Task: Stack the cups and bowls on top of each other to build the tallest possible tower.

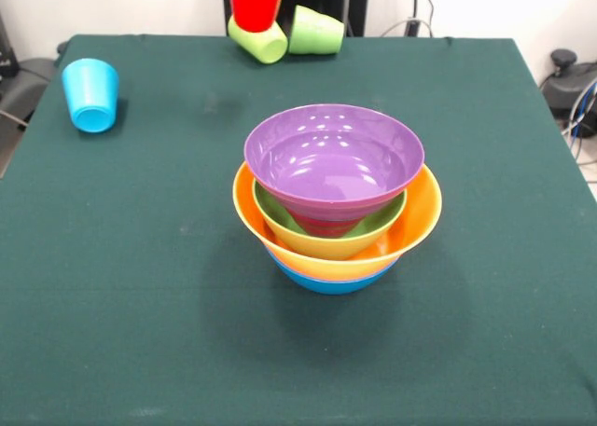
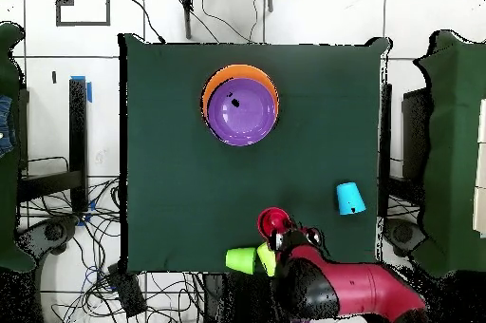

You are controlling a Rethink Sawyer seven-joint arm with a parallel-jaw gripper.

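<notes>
At the desk's (image 1: 112,286) robot-side edge, the gripper (image 2: 281,239) holds the red cup (image 1: 256,3) upright above two green cups (image 1: 280,34) lying on their sides; we judge the jaws pinched on its rim, though the grip itself is hard to see. The tower (image 1: 336,198), purple bowl uppermost, stands mid-desk, well apart. We would carry the cup level and lower it centred in the purple bowl. The sky-blue cup (image 1: 90,93) waits aside.

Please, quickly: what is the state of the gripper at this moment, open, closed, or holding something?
Gripper: at the red cup, which seems lifted above the two green cups; it is closed, holding the cup.
</notes>
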